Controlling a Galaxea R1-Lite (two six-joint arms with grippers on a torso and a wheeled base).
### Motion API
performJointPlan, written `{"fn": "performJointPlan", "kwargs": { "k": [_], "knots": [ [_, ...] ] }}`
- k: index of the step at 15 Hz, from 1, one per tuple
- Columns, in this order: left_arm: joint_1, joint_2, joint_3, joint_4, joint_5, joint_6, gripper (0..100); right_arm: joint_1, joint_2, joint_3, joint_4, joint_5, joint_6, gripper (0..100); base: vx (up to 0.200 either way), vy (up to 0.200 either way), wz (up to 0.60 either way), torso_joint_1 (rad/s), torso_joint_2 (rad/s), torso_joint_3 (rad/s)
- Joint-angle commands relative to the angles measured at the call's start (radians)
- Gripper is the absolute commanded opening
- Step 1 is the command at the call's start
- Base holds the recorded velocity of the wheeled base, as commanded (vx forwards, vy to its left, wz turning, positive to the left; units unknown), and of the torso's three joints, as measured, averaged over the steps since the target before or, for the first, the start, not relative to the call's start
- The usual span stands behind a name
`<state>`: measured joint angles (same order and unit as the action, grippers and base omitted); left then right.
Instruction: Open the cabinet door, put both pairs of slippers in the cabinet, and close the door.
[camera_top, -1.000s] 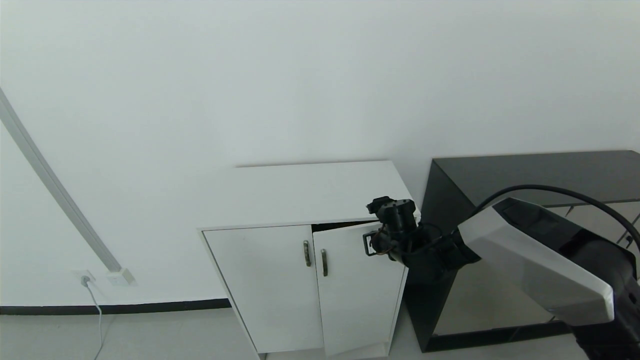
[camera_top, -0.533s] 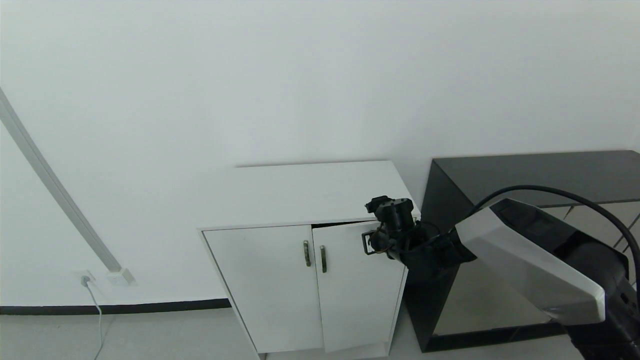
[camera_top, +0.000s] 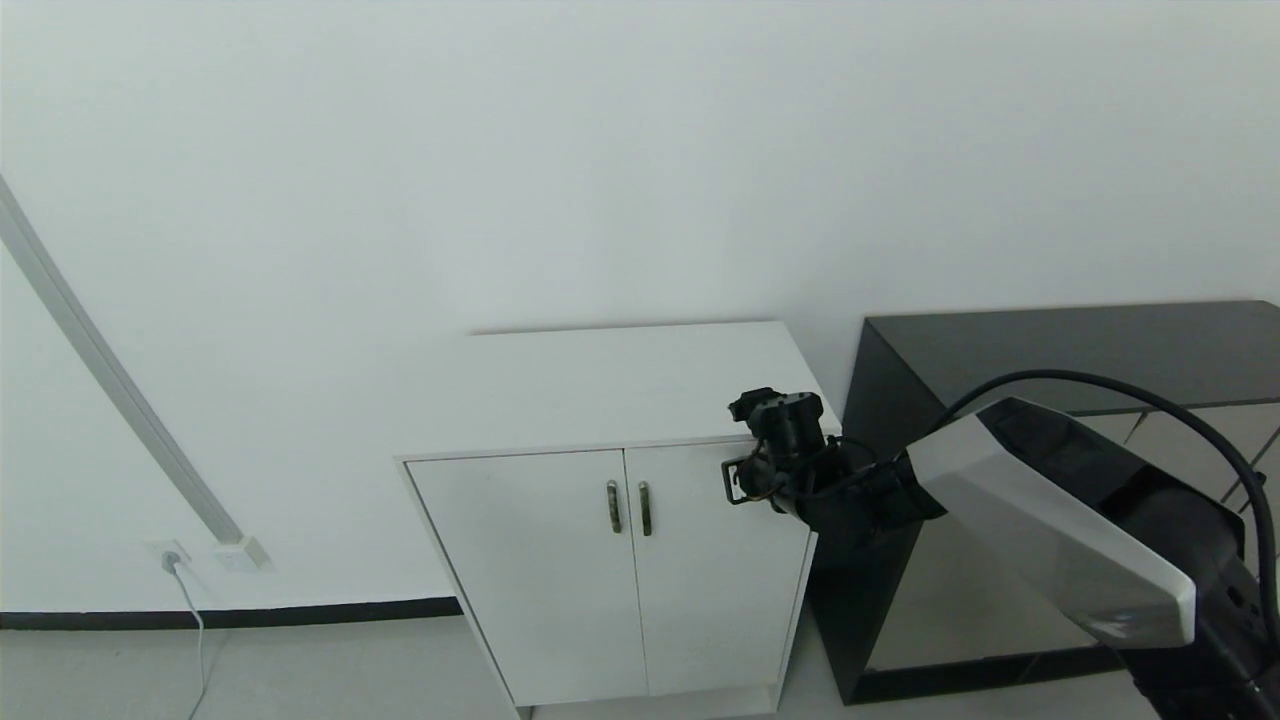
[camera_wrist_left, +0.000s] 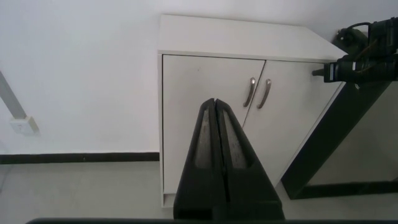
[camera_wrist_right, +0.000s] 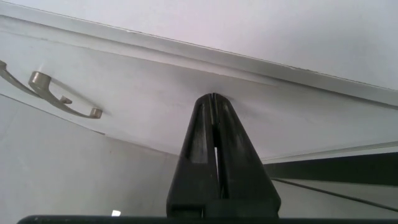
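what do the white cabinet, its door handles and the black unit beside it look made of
White cabinet: likely laminated or painted board, matt; flat, even white panels without grain.
Handles: probably brushed metal; thin, curved, dull grey sheen.
Black unit: dark top and mirror-like front, perhaps glass or polished laminate; it reflects its surroundings.

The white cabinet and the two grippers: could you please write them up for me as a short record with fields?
cabinet: white, two doors
doors: left door and right door both flush shut
handles: two, side by side at the middle seam
right gripper: shut, tip at the right door's upper outer corner; contact unclear
left gripper: shut, holding nothing, held back in front of the cabinet
neighbour: black cabinet beside it, on the right
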<state>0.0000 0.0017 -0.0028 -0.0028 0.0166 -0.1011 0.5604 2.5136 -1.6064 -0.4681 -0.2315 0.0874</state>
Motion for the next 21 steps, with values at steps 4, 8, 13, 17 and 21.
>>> {"fn": "performJointPlan", "kwargs": {
  "k": [4,8,13,17,21],
  "knots": [
    [0.000,0.000,0.000,0.000,0.000,-0.002,0,-0.002,0.011,-0.003,-0.001,0.000,0.002,0,0.000,0.000,0.00,0.000,0.00,0.000],
    [0.000,0.001,0.000,0.000,0.000,0.000,0,-0.002,0.019,-0.010,-0.001,0.000,0.002,0,0.000,0.000,0.00,0.000,0.00,0.000],
    [0.002,0.001,0.000,0.000,0.000,-0.002,0,-0.004,0.033,-0.020,-0.003,0.000,0.002,0,0.000,0.000,0.00,0.000,0.00,0.000],
    [0.002,0.001,0.001,0.000,0.000,-0.002,0,-0.004,0.033,-0.021,-0.003,0.000,0.002,0,0.000,0.000,0.00,0.000,0.00,0.000],
    [0.002,0.001,0.000,0.000,0.000,-0.002,0,-0.004,0.034,-0.023,-0.003,0.000,0.002,0,0.000,0.000,0.00,0.000,0.00,0.000]
  ]
}}
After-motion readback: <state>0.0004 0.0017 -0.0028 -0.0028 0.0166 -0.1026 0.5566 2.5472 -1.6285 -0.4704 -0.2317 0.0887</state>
